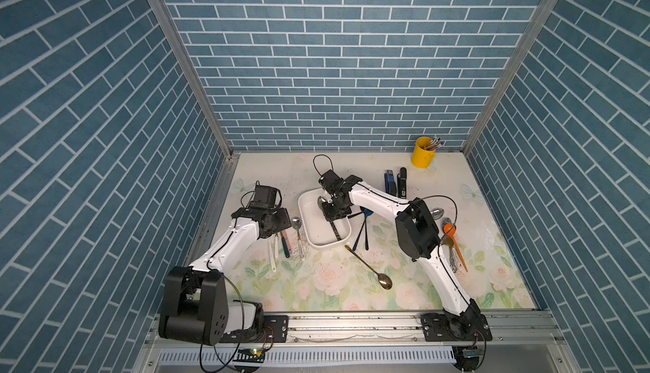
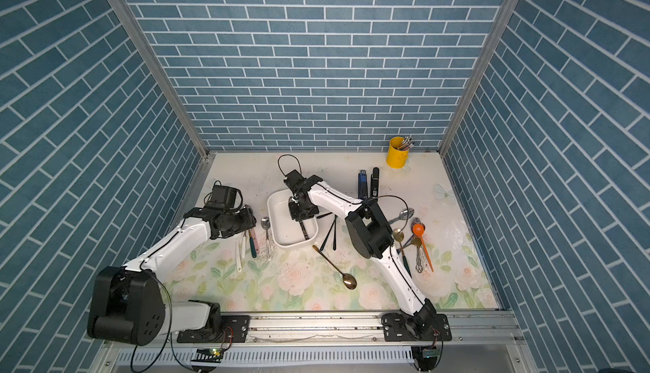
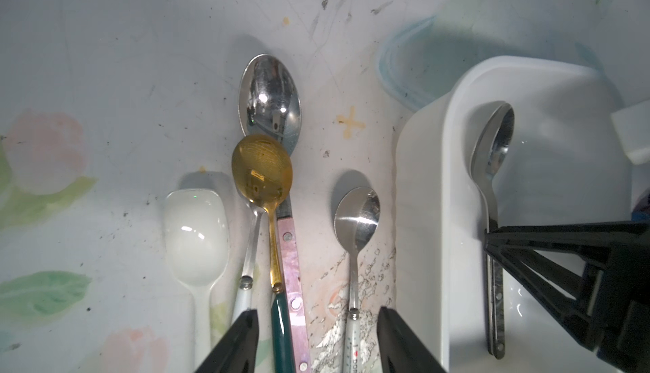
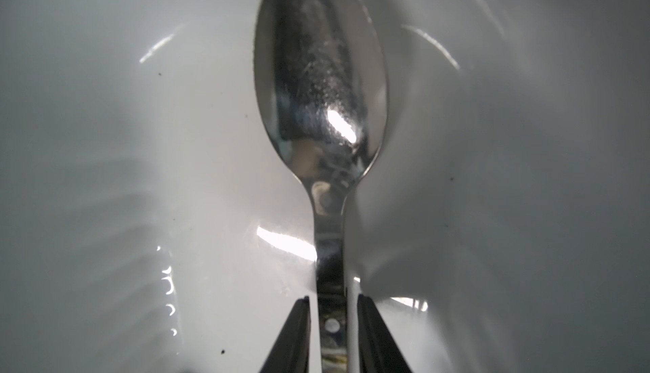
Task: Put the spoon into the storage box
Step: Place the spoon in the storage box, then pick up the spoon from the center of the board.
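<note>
Floral table (image 1: 351, 295): storage box (image 1: 316, 228), scattered spoons (image 1: 367, 265)

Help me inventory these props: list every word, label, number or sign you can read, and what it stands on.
"I", a red heart, then what looks like "DOR", cut off by the frame edge: on the white handle of the small steel spoon beside the storage box, left wrist view.
White print on the black device near the back wall: too small to read.
Nothing else is legible.

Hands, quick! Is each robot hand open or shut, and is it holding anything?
Left hand: open, holding nothing.
Right hand: slightly open around the handle of the spoon, which lies in the storage box.
</note>
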Robot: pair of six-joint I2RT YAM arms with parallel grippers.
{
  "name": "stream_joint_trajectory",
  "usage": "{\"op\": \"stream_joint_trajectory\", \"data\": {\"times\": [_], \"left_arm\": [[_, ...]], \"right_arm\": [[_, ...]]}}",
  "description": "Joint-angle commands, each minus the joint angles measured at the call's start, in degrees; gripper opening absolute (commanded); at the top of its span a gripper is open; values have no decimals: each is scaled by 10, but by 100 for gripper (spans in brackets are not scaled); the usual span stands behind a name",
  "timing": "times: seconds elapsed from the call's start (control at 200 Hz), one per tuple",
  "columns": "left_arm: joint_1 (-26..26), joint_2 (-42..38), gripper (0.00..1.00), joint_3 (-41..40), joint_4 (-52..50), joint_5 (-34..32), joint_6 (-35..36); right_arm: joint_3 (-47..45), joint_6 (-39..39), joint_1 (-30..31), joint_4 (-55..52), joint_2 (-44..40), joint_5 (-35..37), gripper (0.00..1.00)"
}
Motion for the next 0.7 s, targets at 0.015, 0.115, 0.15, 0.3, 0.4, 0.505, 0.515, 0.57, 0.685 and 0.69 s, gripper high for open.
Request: {"op": "stream_joint_trajectory", "data": {"times": [0.015,0.115,0.15,0.3,0.4,0.505,0.515,0.57,0.685,0.69], "left_arm": [[-20,20,61,25,-12,-11,15],[-37,39,62,47,-19,-17,22],[-42,46,62,55,-22,-20,25],[-60,71,62,87,-32,-30,40],[-67,84,63,98,-31,-29,47],[-72,96,63,105,-33,-26,53],[-72,96,63,105,-33,-26,53],[-72,98,63,106,-33,-25,54],[-72,97,64,104,-31,-21,54],[-72,97,64,104,-31,-21,54]], "right_arm": [[15,9,4,-11,-32,24,35],[13,13,4,-13,-61,51,40],[10,14,4,-16,-72,59,41],[-41,25,-1,-12,-150,94,42],[-87,34,-9,-5,-199,107,42],[-147,43,-26,-1,-242,109,41],[-154,44,-28,0,-245,108,40],[-195,51,-41,10,-265,104,38],[-271,66,-63,40,-295,81,37],[-273,66,-64,41,-296,80,37]]}}
